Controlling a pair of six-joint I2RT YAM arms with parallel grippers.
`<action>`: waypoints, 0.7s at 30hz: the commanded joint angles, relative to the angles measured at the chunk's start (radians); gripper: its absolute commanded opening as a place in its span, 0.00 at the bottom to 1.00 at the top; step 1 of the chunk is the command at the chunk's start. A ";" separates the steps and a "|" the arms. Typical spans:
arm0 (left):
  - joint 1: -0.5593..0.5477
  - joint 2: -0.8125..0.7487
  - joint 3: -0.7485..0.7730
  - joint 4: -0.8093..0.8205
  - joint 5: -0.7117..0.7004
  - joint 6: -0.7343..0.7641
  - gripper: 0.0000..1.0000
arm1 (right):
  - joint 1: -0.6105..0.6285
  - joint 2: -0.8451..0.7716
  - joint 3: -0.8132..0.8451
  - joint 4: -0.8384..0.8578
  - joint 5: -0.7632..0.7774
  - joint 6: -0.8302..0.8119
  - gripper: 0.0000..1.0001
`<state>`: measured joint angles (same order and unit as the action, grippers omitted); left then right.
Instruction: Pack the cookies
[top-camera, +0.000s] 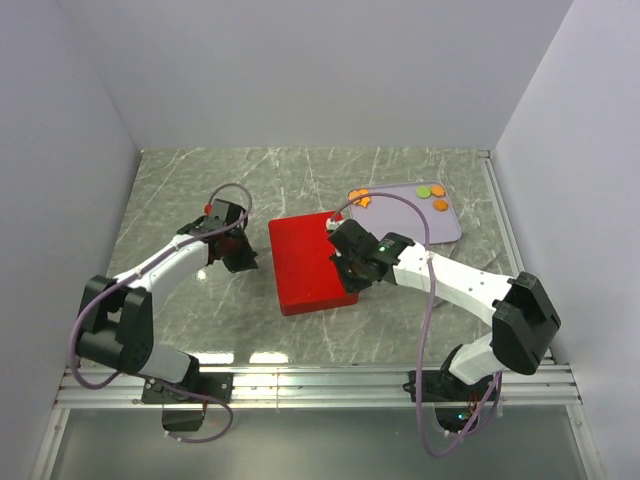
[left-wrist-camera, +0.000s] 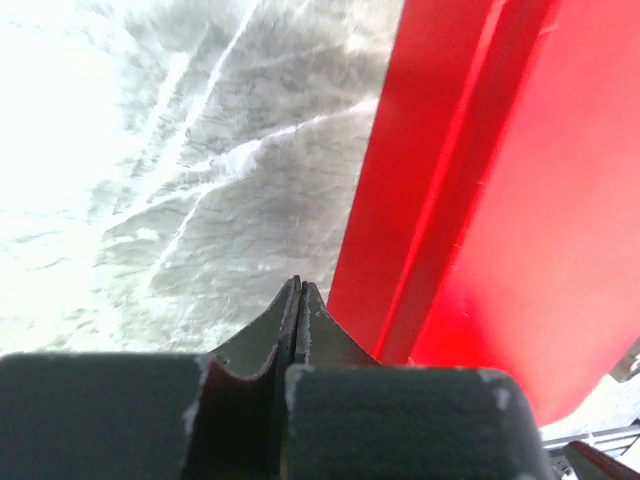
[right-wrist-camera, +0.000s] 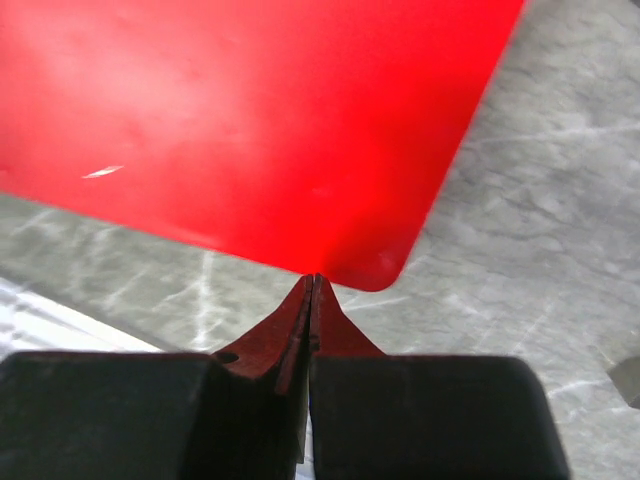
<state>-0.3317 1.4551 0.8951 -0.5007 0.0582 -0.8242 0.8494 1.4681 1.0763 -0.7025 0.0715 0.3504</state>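
The marble table (top-camera: 180, 200) is your largest surface. White walls close it in at the left, top and right of the overhead view, and a metal rail (top-camera: 320, 385) runs along the bottom. You have open marble in the upper left of that view and in a band below the red lid (top-camera: 305, 265), which lies flat at frame centre.

A grey tray (top-camera: 400, 225) sits in the upper right, close to the right wall, with its left end just beside the lid's upper right corner. The cookies (top-camera: 424, 191) lie on the tray, orange and green discs gathered toward its top edge.

Your left gripper (left-wrist-camera: 298, 290) has its fingers pressed together on nothing. It is low over the marble just beside the lid's left side wall, with bare table to the upper left of its wrist view.

Your right gripper (right-wrist-camera: 312, 285) is also pinched together and empty. Its tips sit at the lid's edge beside a rounded corner, and you cannot tell whether they touch it. Marble is free at the right of that view.
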 joint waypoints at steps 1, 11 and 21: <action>0.006 -0.067 0.063 -0.050 -0.049 0.043 0.01 | 0.004 -0.054 0.071 -0.012 -0.094 -0.004 0.00; 0.006 -0.111 0.028 -0.015 -0.021 0.066 0.01 | 0.004 0.038 0.217 0.161 -0.671 -0.025 0.00; 0.006 -0.162 -0.002 -0.032 -0.021 0.065 0.01 | -0.033 0.314 0.214 0.374 -0.873 0.053 0.00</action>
<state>-0.3241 1.3457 0.9005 -0.5289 0.0395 -0.7750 0.8413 1.7412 1.2793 -0.4232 -0.6811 0.3698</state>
